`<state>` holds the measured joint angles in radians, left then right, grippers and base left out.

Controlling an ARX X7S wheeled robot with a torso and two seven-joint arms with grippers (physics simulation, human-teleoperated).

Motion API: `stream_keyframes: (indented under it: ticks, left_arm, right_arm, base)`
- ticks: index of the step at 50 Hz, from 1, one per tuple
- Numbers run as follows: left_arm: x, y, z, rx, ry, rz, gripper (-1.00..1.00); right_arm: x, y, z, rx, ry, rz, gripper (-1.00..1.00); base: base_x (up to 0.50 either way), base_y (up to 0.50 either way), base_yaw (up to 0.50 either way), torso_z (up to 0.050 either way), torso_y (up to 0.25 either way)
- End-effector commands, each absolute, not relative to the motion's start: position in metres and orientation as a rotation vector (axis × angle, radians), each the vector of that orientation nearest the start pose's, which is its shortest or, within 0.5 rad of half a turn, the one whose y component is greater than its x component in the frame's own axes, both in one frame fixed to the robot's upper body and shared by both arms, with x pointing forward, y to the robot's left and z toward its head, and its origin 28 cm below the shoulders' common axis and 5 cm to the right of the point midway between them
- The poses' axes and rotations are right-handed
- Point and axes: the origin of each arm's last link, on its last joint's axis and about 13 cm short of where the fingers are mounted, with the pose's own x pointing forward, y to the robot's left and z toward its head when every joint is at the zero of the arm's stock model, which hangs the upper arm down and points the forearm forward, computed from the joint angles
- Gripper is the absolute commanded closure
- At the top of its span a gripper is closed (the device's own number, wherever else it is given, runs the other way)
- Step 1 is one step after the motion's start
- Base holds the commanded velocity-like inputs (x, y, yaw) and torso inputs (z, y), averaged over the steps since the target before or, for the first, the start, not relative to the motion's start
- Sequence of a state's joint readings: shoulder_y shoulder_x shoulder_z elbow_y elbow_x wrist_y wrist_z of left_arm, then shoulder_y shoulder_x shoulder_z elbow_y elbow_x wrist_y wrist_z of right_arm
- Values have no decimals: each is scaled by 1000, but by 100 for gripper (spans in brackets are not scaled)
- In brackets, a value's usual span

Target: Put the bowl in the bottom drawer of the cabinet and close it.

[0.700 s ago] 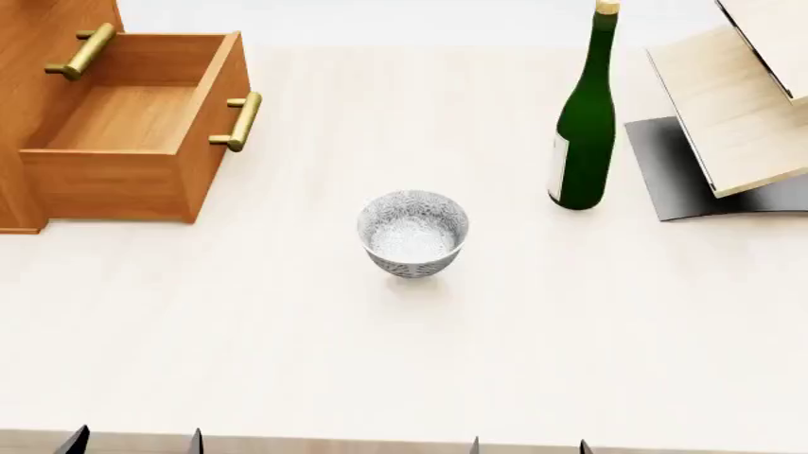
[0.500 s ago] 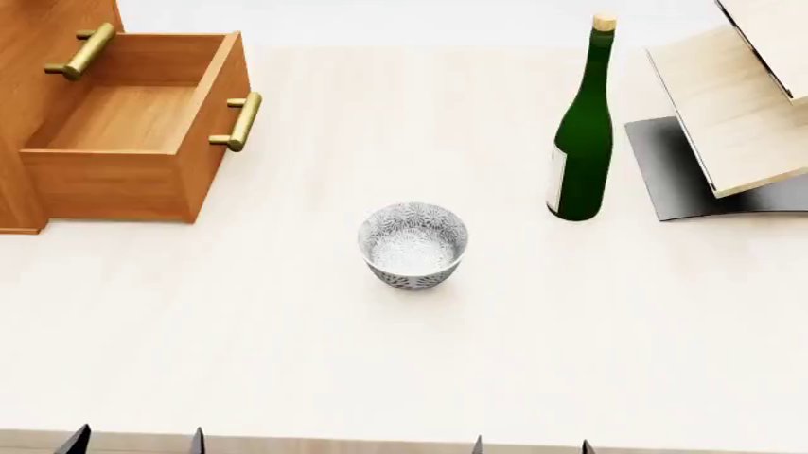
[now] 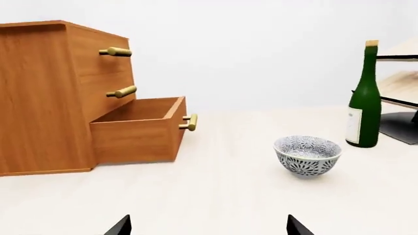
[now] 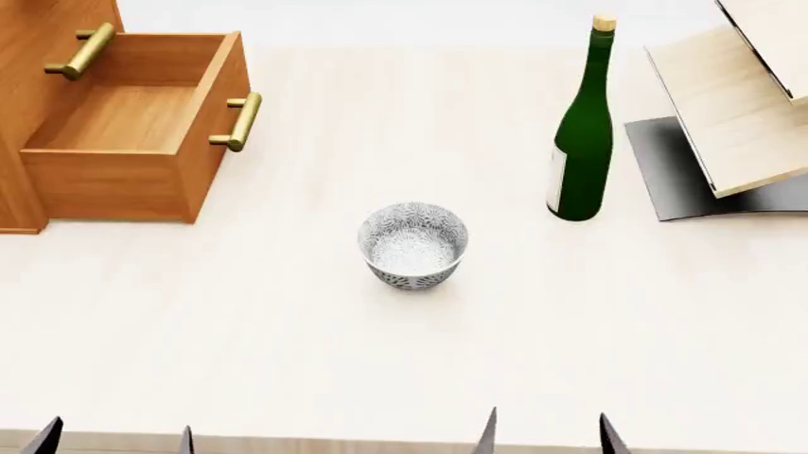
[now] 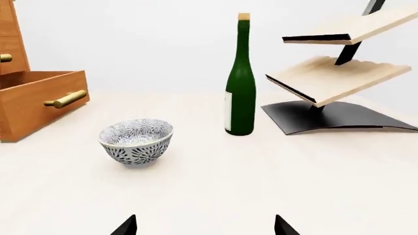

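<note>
The white bowl [image 4: 413, 243] with its grey-blue floral pattern stands upright on the pale table [image 4: 378, 359], also seen as the bowl [image 3: 308, 155] and the bowl [image 5: 136, 142]. The honey-brown cabinet [image 3: 46, 98] is at the far left, and its bottom drawer [image 4: 127, 137] is pulled out and empty, brass handle [image 4: 238, 121] facing the table. My left gripper [image 4: 116, 440] and right gripper [image 4: 546, 433] sit at the near table edge, both open with nothing between the fingers. Only the fingertips [image 3: 121, 226] show in the wrist views.
A green wine bottle [image 4: 584, 132] stands to the right of the bowl. To the right of it is a pale wooden rack [image 4: 739, 104] on a dark grey base [image 4: 682, 175]. The cabinet's two upper drawers [image 3: 114, 71] are shut.
The head view stayed put, but bowl and bottle sit slightly lower in the picture. Both grippers' fingertips have crept a little further into view at the near edge.
</note>
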<state>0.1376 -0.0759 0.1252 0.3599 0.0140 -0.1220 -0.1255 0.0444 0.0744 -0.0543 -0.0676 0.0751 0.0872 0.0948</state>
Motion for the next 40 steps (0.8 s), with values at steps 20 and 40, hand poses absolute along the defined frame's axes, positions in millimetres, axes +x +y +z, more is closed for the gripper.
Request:
stream_keyframes:
  ticks: [20, 40]
  left_arm:
    - [103, 192, 25, 31, -67, 17, -100]
    - [104, 191, 25, 15, -90, 0, -100]
  right_arm:
    - [214, -119, 164, -22, -204, -76, -100]
    - [213, -116, 184, -30, -291, -69, -100]
  base:
    - [0, 0, 0, 0, 0]
    - [0, 18, 0, 0, 0]
